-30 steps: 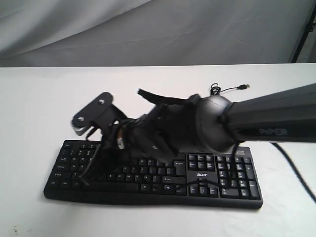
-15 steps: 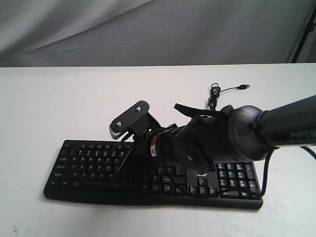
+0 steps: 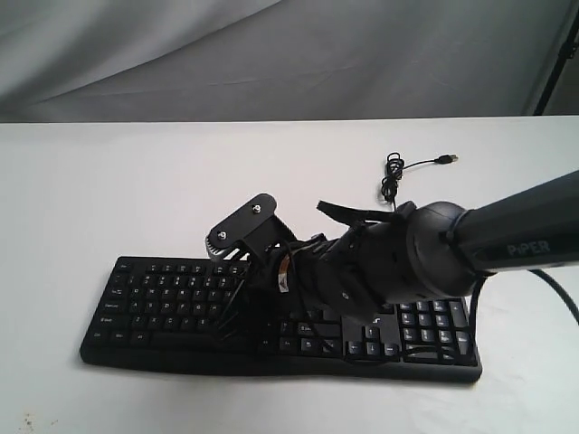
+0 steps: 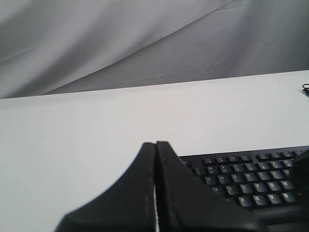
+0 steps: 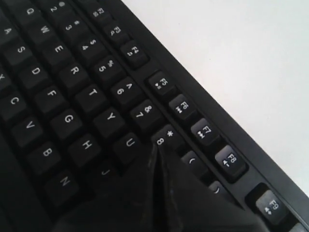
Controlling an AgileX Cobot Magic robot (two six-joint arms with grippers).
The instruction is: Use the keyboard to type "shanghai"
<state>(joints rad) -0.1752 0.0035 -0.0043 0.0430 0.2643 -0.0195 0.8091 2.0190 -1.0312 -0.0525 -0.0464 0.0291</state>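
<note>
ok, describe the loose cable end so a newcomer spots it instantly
Start at the wide black keyboard on the white table. On the tabletop beyond its number-pad end, a thin black cable sits bunched in a small coil. One strand runs sideways from the coil to a USB plug, the only small loose item there.
</note>
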